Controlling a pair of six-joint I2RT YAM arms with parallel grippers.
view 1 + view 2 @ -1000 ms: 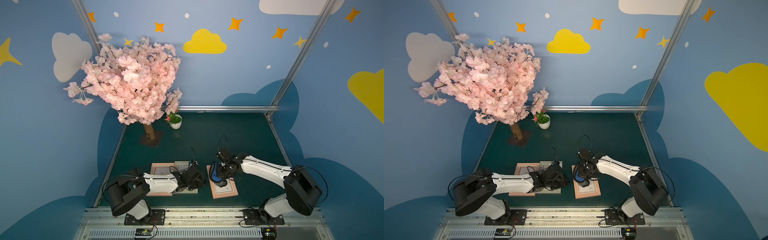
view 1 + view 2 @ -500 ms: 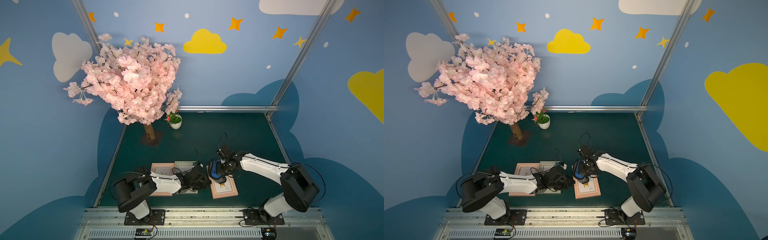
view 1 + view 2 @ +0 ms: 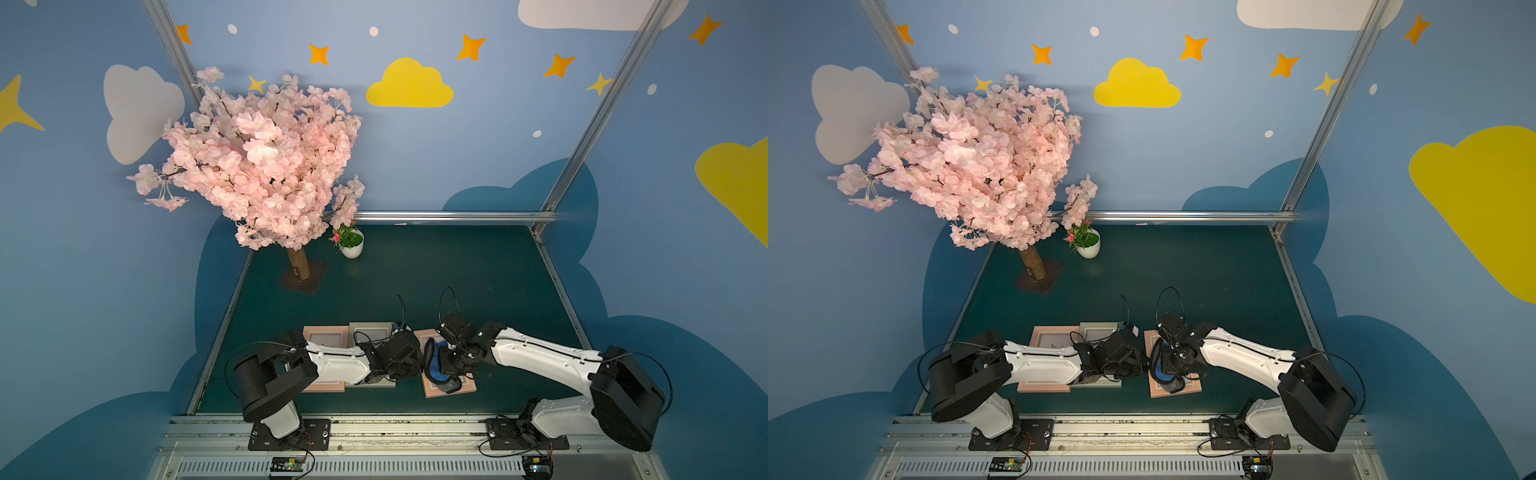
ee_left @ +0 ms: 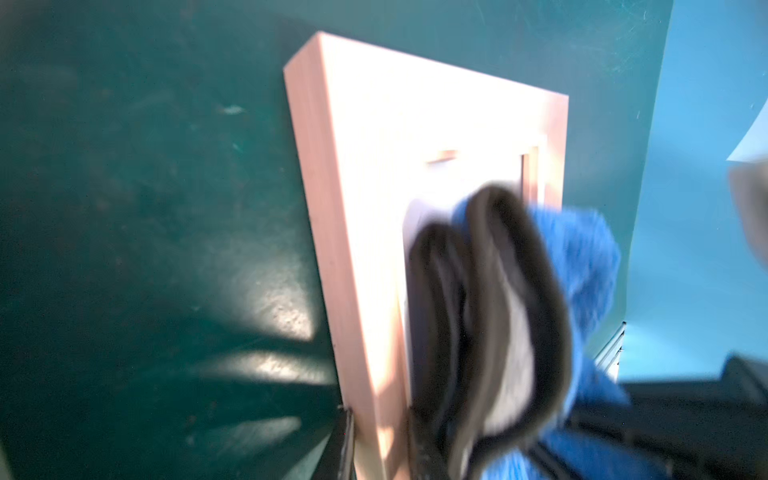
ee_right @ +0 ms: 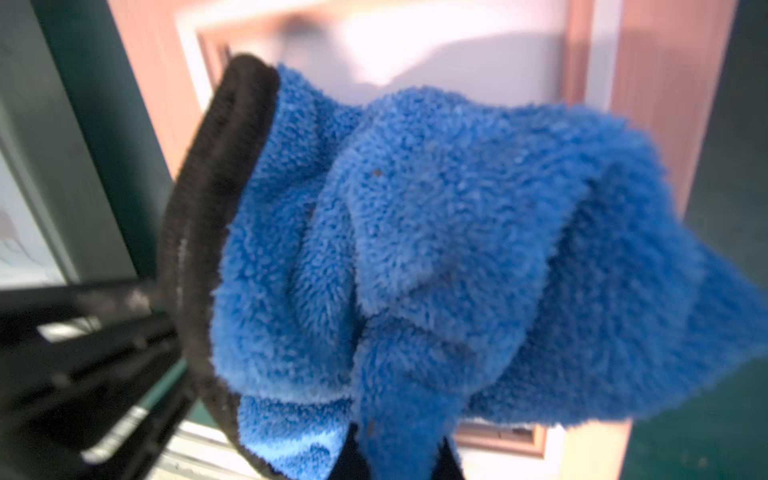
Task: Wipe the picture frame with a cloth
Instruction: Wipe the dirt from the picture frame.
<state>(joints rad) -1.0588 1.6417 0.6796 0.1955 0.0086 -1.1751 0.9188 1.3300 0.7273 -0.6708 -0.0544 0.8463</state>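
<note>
The pink picture frame (image 3: 465, 386) (image 3: 1187, 388) lies flat on the green table near the front. My right gripper (image 3: 451, 365) hangs over it, shut on the bunched blue cloth (image 3: 435, 368) (image 3: 1160, 370), whose dark reverse folds out on the side towards the left arm. In the right wrist view the cloth (image 5: 436, 228) fills most of the picture, with the frame (image 5: 665, 83) behind it and my right gripper (image 5: 399, 453) pinching a fold. My left gripper (image 3: 417, 361) (image 4: 380, 436) straddles the frame's left edge (image 4: 365, 166), one finger on each side, beside the cloth (image 4: 582, 257).
Two more frames lie under the left arm, a pink one (image 3: 326, 338) and a grey-green one (image 3: 372, 332). A pink blossom tree (image 3: 257, 166) and a small potted plant (image 3: 351, 245) stand at the back left. Metal rails border the table.
My left gripper has moved right, from over the grey-green frame to the pink frame's edge, and its jaws have narrowed onto it. The right gripper with the cloth has stayed over the frame.
</note>
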